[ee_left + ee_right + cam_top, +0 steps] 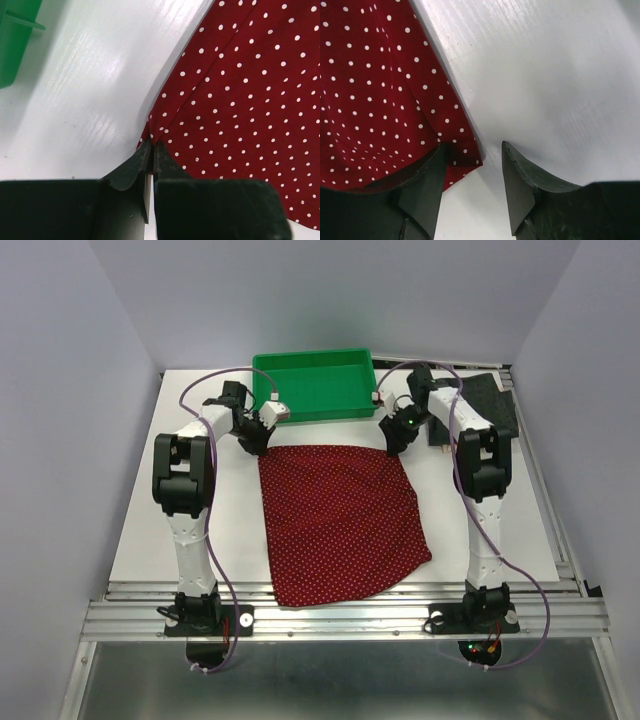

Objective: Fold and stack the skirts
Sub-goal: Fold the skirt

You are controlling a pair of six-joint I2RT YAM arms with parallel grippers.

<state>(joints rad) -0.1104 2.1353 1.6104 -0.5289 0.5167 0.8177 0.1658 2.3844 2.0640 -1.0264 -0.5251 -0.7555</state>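
Table (140, 540) along red skirt (340, 520) edges

The dark red cloth skirt (340, 520) is covered evenly with small white dots. At the tips of the left fingers (130, 172) the red is deep and the dots are crisp, and the same print lies under the right fingers (420, 192). Both pairs of fingers are matt black. The flat surface (150, 530) beside them is plain white with a faint streaked grain. Beyond the fingertips, the rectangular plastic tray (320, 390) is solid bright green. Outward of the right fingers lies a charcoal-grey cloth garment (500, 410), plain and unpatterned. The arms (188, 545) are white with black joints.
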